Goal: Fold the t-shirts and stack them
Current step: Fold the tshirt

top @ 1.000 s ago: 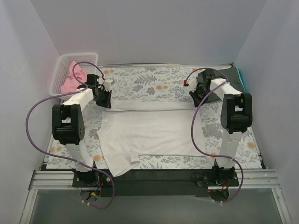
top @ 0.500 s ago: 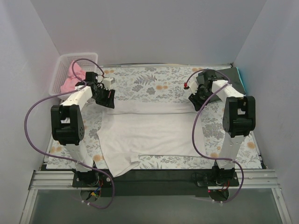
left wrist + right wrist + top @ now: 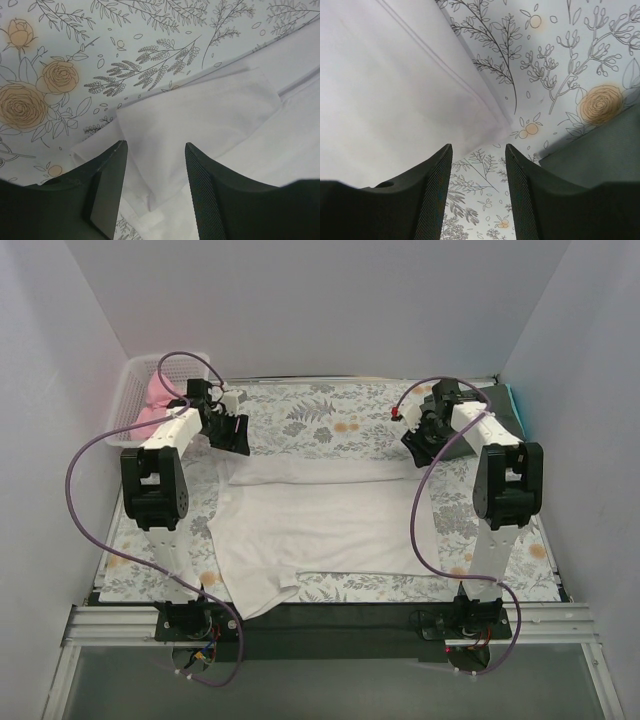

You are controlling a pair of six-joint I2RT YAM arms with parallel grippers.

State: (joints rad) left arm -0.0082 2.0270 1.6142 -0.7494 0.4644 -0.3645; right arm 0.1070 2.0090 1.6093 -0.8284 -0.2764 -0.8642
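Left claw [image 3: 236, 433] and right claw [image 3: 417, 444] hang released over the limp, light white t-shirt [image 3: 320, 525]; far corners likely pinch best.

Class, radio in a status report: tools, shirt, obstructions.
Left tool open, right tool open, both empty. White t-shirt spread flat, far edge folded. Nothing blocking.

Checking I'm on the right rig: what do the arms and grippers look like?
Left arm and right arm: white links, blocky black joint housings, a purple cable looping along each. Left gripper and right gripper: black fingers with fine-textured inner pads.
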